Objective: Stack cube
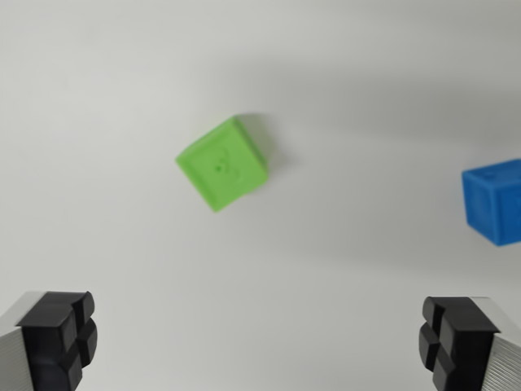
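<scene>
The gripper (259, 342) is seen spread wide, its two black pads (61, 338) at the bottom corners of the wrist view, nothing held between them. It is judged to hang well above the white table (122, 81); no contact with anything is shown. The green cube (222, 163) lies ahead of the jaws, near the middle of the frame, turned at an angle to the line between the pads, its edges soft with blur. The blue cube (495, 201) sits at the wrist view's right edge, cut off by the frame, well apart from the green one. Which cube is meant to be lifted cannot be told from the task alone; the green is judged the likelier, being more central. Risks noted: if a descent is made without the wrist being turned, the green cube would be met on its corners, and could be spun or squeezed out sideways. A descent off-centre could see one pad landed on the top face, the cube pushed or tipped. The blue cube's full position is not visible, so any placement on it would be poorly judged from here. Blur makes edge estimates unreliable.
</scene>
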